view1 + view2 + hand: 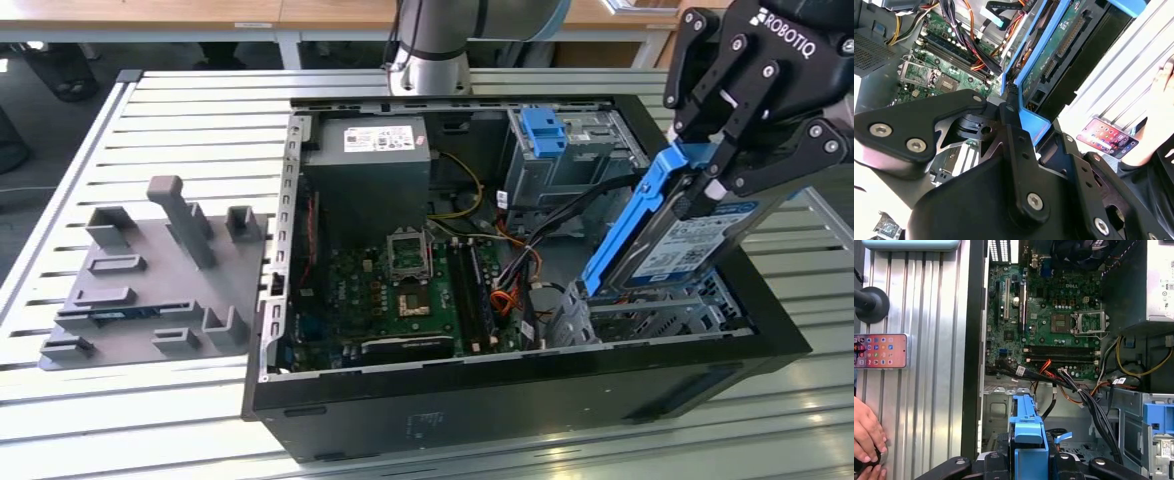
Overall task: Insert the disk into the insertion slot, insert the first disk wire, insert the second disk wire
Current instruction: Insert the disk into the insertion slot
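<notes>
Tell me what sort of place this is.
Probably a robotics lab workbench: an open computer case sits on a slatted metal table, the gripper holds the disk over it, and a grey fixture plate lies beside it.

The black gripper (714, 185) grips the blue-framed grey disk (683, 245), tilted. Just beneath it sits the perforated sheet-metal insertion slot (654, 318).

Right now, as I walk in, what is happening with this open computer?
The robot arm's gripper is shut on the disk, a hard drive in a blue frame. It holds the disk steeply tilted over the insertion slot, the low metal cage at the exterior view's right of the computer case. The disk's lower end is near the cage's top and is not yet lying flat inside. In the first wrist view, a person's hand rests on the table beside a phone.
</notes>
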Robot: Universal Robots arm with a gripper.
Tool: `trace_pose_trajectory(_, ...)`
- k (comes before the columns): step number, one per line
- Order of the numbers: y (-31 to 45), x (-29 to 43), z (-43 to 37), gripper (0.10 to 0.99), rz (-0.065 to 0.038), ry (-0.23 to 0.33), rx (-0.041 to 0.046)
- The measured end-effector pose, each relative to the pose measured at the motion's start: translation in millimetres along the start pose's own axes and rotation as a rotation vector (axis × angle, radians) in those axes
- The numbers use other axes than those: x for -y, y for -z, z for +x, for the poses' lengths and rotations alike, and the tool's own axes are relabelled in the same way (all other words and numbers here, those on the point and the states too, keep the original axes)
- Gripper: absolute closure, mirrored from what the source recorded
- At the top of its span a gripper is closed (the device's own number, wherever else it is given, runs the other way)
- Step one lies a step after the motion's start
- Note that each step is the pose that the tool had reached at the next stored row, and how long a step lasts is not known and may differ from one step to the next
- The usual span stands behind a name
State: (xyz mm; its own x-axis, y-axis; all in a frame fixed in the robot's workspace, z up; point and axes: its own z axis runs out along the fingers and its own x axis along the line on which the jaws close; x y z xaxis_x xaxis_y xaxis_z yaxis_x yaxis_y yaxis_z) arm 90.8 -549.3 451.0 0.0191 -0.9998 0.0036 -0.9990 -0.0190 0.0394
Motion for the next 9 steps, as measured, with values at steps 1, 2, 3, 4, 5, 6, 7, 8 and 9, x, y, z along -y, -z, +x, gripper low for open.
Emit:
trace_pose_trajectory(1, -0.5, 0.0, 0.0, 0.722, 0.0, 0.0, 0.0)
trace_pose_trajectory(2, -1.0, 0.1, -0.1, 0.722, 0.0, 0.0, -0.0001)
trace_pose_trajectory(3, -1.6, 0.1, -0.1, 0.722, 0.0, 0.0, -0.0001)
trace_pose_trajectory(4, -2.2, 0.1, -0.2, 0.722, 0.0, -0.001, -0.0002)
trace_pose_trajectory(5, -2.7, 0.1, -0.2, 0.722, 0.0, -0.002, -0.0002)
trace_pose_trajectory(6, -3.1, 0.1, -0.2, 0.722, 0.0, -0.003, -0.0002)
trace_pose_trajectory(7, -3.7, 0.2, -0.2, 0.722, 0.0, -0.003, -0.0001)
trace_pose_trajectory(8, -4.1, 0.2, -0.2, 0.722, 0.0, -0.003, -0.0001)
trace_pose_trajectory(9, -4.5, 0.2, -0.2, 0.722, 0.0, -0.003, -0.0002)
